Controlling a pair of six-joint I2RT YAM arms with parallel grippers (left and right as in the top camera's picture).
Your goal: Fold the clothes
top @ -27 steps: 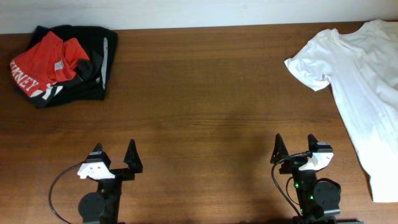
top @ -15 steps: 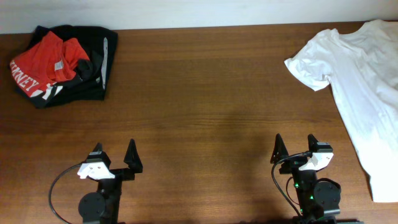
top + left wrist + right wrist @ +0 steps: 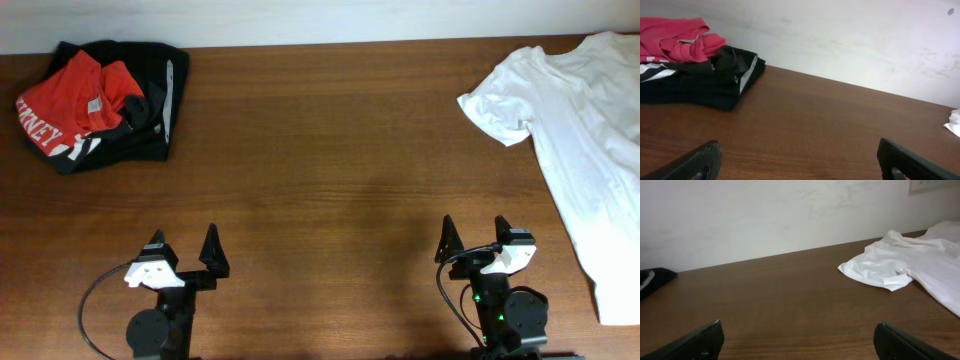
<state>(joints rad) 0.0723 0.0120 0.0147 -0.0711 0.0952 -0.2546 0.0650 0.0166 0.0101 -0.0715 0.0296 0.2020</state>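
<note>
The white T-shirt (image 3: 580,130) lies spread and rumpled at the table's right side, running off the right edge of the overhead view. It also shows at the right of the right wrist view (image 3: 910,262), and a tip of it at the right edge of the left wrist view (image 3: 955,122). My left gripper (image 3: 184,251) is open and empty near the front edge, far left of the shirt; its fingers show in the left wrist view (image 3: 800,160). My right gripper (image 3: 473,238) is open and empty near the front edge, left of the shirt's lower part; its fingers show in the right wrist view (image 3: 800,340).
A pile of a red garment with white lettering (image 3: 70,100) on a black garment with a grey stripe (image 3: 150,110) sits at the back left corner, also in the left wrist view (image 3: 695,70). A white wall (image 3: 765,215) runs behind the brown wooden table (image 3: 320,180).
</note>
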